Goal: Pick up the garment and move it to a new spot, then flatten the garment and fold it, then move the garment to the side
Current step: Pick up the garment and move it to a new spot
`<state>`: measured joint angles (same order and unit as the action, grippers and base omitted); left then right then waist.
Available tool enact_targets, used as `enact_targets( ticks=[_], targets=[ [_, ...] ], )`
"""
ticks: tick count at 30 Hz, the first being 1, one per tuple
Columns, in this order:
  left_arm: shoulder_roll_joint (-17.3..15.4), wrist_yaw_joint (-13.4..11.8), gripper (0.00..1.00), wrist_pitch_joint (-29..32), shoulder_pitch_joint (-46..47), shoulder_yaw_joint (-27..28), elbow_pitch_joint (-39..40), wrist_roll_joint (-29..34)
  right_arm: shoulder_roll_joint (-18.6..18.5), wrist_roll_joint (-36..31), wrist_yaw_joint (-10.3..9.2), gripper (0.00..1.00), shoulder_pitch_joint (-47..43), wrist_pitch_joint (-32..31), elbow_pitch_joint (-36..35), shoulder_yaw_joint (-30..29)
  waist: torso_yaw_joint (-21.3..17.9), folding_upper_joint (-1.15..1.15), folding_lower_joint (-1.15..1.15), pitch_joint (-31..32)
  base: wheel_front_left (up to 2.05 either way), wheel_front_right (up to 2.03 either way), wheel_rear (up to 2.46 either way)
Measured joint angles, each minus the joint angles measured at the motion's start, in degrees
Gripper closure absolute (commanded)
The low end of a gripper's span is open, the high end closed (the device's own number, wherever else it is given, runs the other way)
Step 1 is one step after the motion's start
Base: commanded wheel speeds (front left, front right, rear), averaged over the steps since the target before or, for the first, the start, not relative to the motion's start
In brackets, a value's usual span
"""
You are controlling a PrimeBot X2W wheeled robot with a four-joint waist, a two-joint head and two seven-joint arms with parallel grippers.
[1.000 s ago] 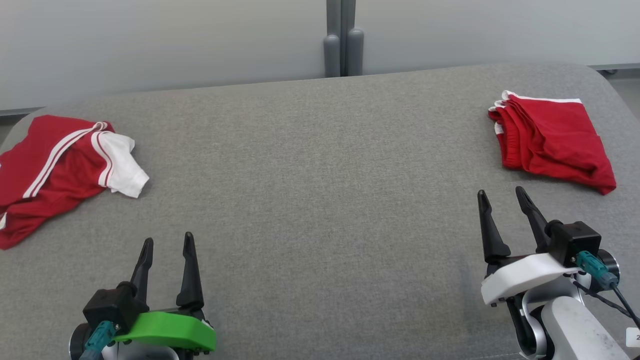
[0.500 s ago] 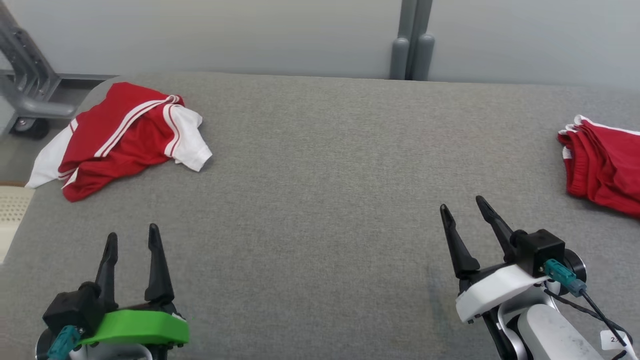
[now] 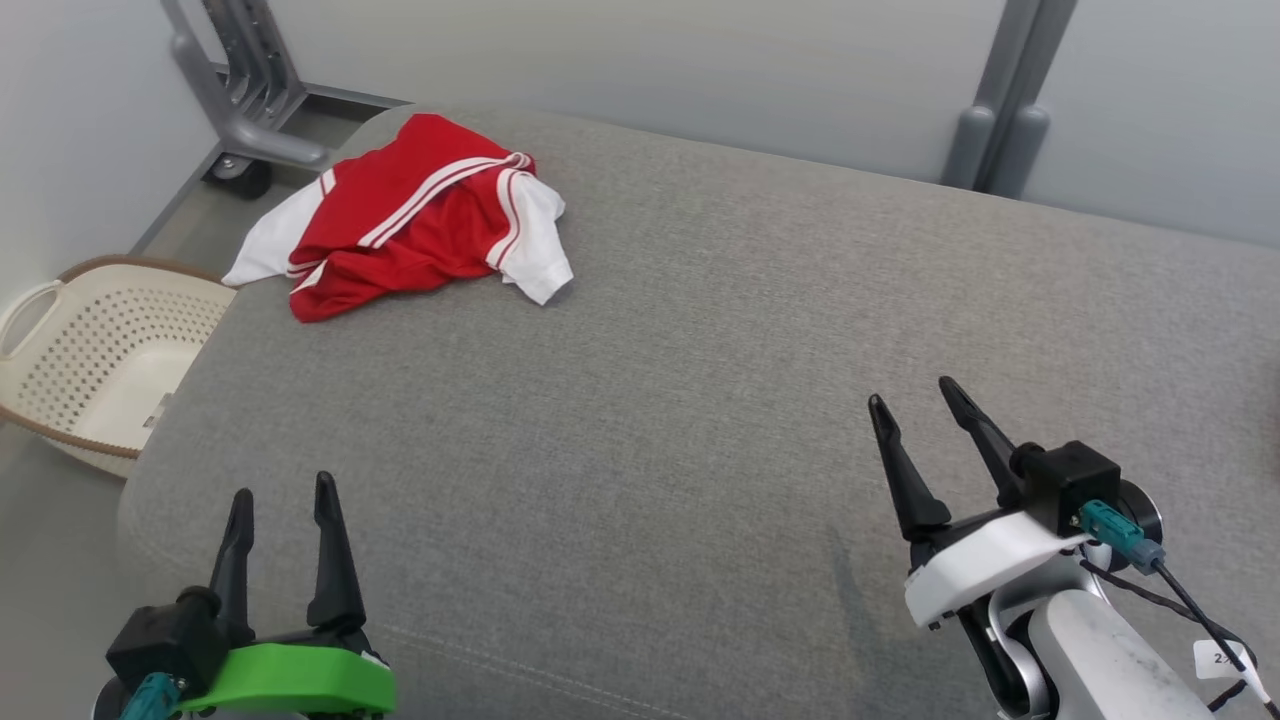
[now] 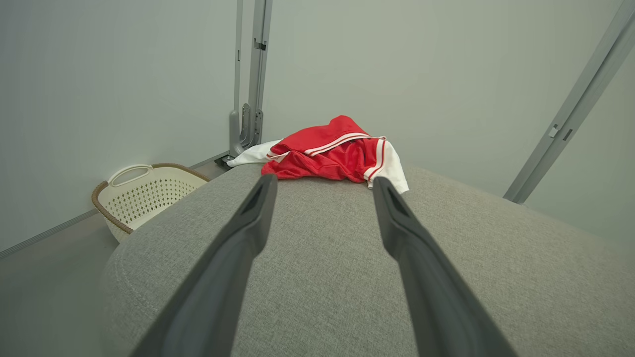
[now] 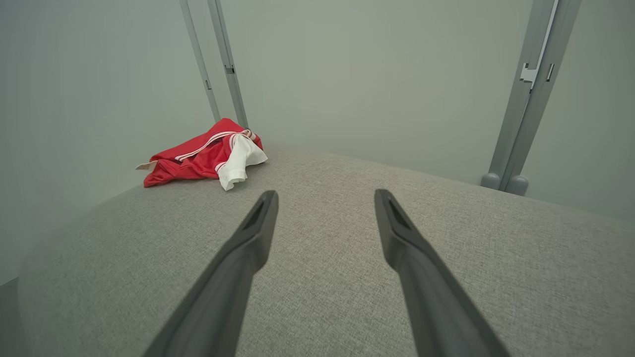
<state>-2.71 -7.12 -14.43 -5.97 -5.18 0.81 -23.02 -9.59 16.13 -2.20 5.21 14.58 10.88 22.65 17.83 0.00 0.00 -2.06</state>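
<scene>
1. Step in hand: the pick-up, not yet begun. The shirt (image 3: 410,215) lies crumpled at the table's (image 3: 700,400) far left corner.
2. Your left gripper (image 3: 283,486) and right gripper (image 3: 912,391) stand spread and empty, well apart from the shirt.
3. Next, reach forward-left and pinch the cloth.
4. Since the earlier frame the head camera has turned left; the shirt has not shifted.

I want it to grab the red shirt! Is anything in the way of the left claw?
Nothing visible is. Bare grey cushion lies between the open left gripper and the crumpled red-and-white shirt. The basket sits on the floor, off to the side.
</scene>
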Motion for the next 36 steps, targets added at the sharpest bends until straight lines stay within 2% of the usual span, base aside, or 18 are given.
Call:
enact_targets(
  ticks=[4, 9, 13, 18, 24, 28, 33, 36],
  targets=[
    [0.0, 0.0, 0.00, 0.0, 0.0, -2.8, -0.4, 0.0, -0.1, 0.0, -1.31, 0.00, 0.0, 0.0, -0.2, -2.2, 3.3, 0.00, 0.00, 0.1, 0.00, 0.00, 0.00],
    [0.0, 0.0, 0.00, 0.0, 0.1, -2.6, -0.4, -0.7, 0.0, 0.0, -1.45, 0.00, 0.0, 0.0, -0.4, -2.5, 6.7, 0.00, 0.00, 0.1, 0.00, 0.00, 0.00],
    [0.0, 0.0, 0.00, 0.0, 0.1, -2.6, -0.3, -1.0, 0.0, 0.0, -1.57, 0.00, 0.0, 0.0, -0.7, -2.7, 7.7, 0.00, 0.00, -0.4, 0.00, 0.00, 0.00],
    [0.0, 0.0, 0.00, 0.0, 2.1, -3.2, 0.3, -1.3, -0.3, 0.0, -2.03, 0.00, 0.0, 0.0, -1.3, -3.3, 6.6, 0.00, 0.00, -1.3, 0.00, 0.00, 0.00],
    [0.1, 0.1, 0.00, 0.7, 12.4, -3.2, -0.4, -1.9, -1.4, -0.6, -2.50, 0.00, 0.4, 0.0, -2.8, -4.3, 4.0, 0.00, 0.00, -3.3, 0.00, 0.00, 0.00],
    [-0.2, 0.1, 0.00, 4.5, 20.5, -2.0, -2.8, -2.1, -2.1, -1.3, -2.52, 0.00, 1.6, -0.5, -3.7, -4.6, 2.2, 0.00, 0.00, -4.7, 0.00, 0.00, 0.00],
    [-2.5, 0.1, 0.00, 9.3, 30.1, 0.8, -7.1, -2.1, -3.3, -2.2, -2.53, 0.00, 3.3, -1.1, -5.1, -5.2, -0.4, 0.00, 0.00, -6.8, 0.00, 0.00, 0.00],
    [-2.4, 0.1, 0.00, 12.6, 35.0, 3.0, -9.9, -4.0, -3.5, -2.7, -2.53, 0.00, 4.4, -1.6, -6.1, -5.1, -2.2, 0.00, 0.00, -8.1, 0.00, 0.00, 0.00]
  ],
)
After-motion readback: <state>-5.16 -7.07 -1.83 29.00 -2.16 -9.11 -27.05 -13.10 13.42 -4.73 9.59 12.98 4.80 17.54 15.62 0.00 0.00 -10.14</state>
